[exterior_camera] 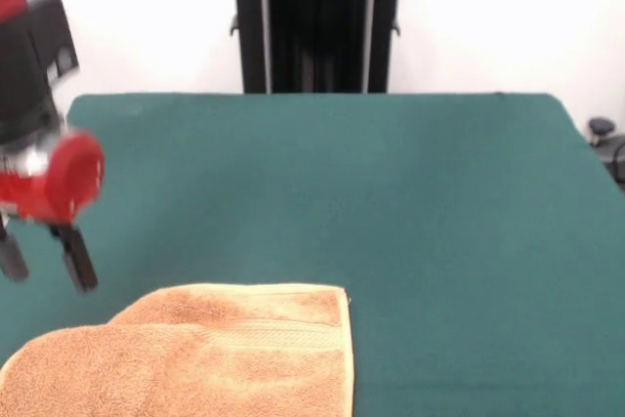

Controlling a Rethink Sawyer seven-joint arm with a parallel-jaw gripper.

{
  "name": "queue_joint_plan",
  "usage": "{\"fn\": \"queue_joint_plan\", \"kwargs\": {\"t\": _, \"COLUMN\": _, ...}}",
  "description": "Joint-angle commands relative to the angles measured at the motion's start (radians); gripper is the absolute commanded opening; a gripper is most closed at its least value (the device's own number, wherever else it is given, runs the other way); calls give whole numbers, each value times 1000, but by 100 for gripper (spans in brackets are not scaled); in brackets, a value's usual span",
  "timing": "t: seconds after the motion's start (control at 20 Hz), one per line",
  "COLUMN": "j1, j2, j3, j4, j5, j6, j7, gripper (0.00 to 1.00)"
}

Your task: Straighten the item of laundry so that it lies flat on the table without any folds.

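- Orange-tan terry hand towel [195, 354] lies at the near edge of the dark green felt-topped table [391, 183], left of middle, partly running off the bottom of the view.
- It is not flat: a rounded flap is doubled over on its left side, and a woven band shows across the middle layer.
- Red and black arm hangs at the far left, its gripper [44, 266] well above the table and a little beyond the towel's far left corner, apart from the cloth.
- Two dark fingers [76, 256] show with a gap between them and nothing held, though the arm is blurred, so how wide they stand is hard to say.
- My reading: this is the approach, before a grasp on the folded part.
- Next it wants to come down onto the edge of the doubled flap, pinch only the top layer, and draw it outward to the left.
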Motion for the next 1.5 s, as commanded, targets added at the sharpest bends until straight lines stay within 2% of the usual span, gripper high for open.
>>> {"fn": "queue_joint_plan", "kwargs": {"t": 0.05, "j1": 19, "j2": -133, "j3": -15, "j4": 352, "j5": 62, "j6": 55, "j7": 15, "gripper": 100}}
{"fn": "queue_joint_plan", "kwargs": {"t": 0.6, "j1": 34, "j2": -160, "j3": -31, "j4": 549, "j5": 56, "j6": -256, "j7": 116, "gripper": 100}}
{"fn": "queue_joint_plan", "kwargs": {"t": 1.15, "j1": 38, "j2": -119, "j3": -46, "j4": 603, "j5": 48, "j6": -459, "j7": 136, "gripper": 100}}
{"fn": "queue_joint_plan", "kwargs": {"t": 1.5, "j1": 59, "j2": -106, "j3": -68, "j4": 600, "j5": 53, "j6": -505, "j7": 148, "gripper": 100}}
